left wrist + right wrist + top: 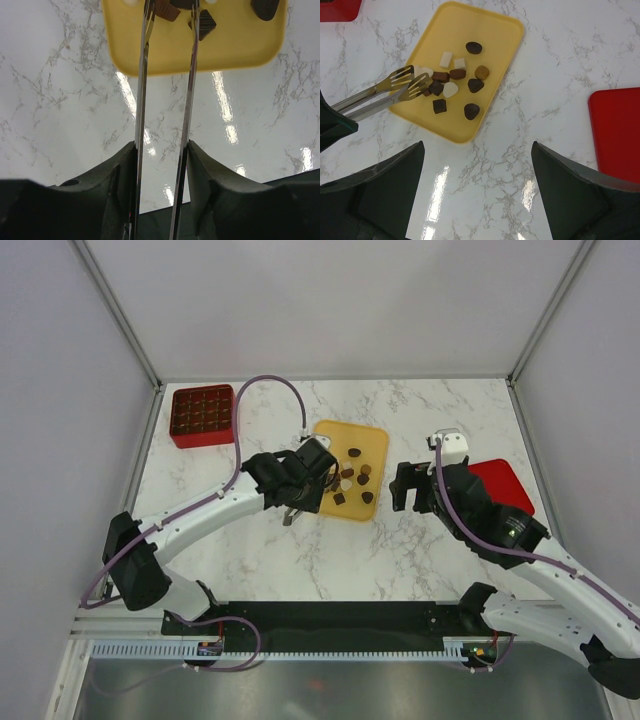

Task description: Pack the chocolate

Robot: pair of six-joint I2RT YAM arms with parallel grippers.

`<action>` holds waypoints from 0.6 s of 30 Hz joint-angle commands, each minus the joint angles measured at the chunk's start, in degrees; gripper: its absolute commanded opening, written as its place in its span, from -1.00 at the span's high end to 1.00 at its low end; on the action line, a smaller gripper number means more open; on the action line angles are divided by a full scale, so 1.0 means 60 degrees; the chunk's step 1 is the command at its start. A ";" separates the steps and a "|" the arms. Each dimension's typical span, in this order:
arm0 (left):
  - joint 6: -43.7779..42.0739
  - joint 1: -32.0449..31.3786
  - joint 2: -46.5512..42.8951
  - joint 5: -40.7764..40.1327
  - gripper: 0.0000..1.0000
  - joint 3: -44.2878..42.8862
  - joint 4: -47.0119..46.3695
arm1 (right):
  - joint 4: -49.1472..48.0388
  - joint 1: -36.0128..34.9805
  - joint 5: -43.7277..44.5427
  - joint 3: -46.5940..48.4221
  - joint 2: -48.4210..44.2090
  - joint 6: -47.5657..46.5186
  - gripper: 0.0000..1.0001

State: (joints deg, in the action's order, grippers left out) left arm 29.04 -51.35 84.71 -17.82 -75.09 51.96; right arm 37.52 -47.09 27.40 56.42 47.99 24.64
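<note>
Several pieces of chocolate (355,480), dark brown, lighter brown and cream-white, lie on the flat yellow tray (372,440). My left gripper (300,475) is shut on metal tongs (395,87). Their two arms (142,100) run forward from my left gripper (161,150) over the tray's (230,50) edge. The tong tips stand a little apart among the left-hand pieces; a brown piece (165,9) lies between them and a dark one (204,26) just outside. Whether a piece is pinched I cannot tell. My right gripper (405,490) hangs open over bare marble right of the tray, nothing between its fingers (477,165).
The red box with grid compartments (202,415) stands at the table's far left corner. A flat red lid (500,485) lies at the right, partly under my right arm, and shows as the red lid (617,130) in the right wrist view.
</note>
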 commanded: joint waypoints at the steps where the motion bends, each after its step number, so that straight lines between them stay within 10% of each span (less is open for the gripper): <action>1: -0.0416 -0.0040 0.0266 -0.0032 -0.01 -0.0288 -0.0414 | 0.0031 -0.0003 0.0370 0.0337 0.0059 -0.0006 -0.93; 18: 0.0097 -0.0040 0.0384 0.0027 0.00 0.0356 -0.0458 | 0.0046 -0.0003 0.0297 0.0220 0.0191 0.0082 -0.93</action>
State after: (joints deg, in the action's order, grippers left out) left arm 28.99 -51.35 86.65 -17.50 -73.25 50.76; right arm 38.20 -47.09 28.36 56.42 48.86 24.69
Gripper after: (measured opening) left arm 0.503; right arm 0.964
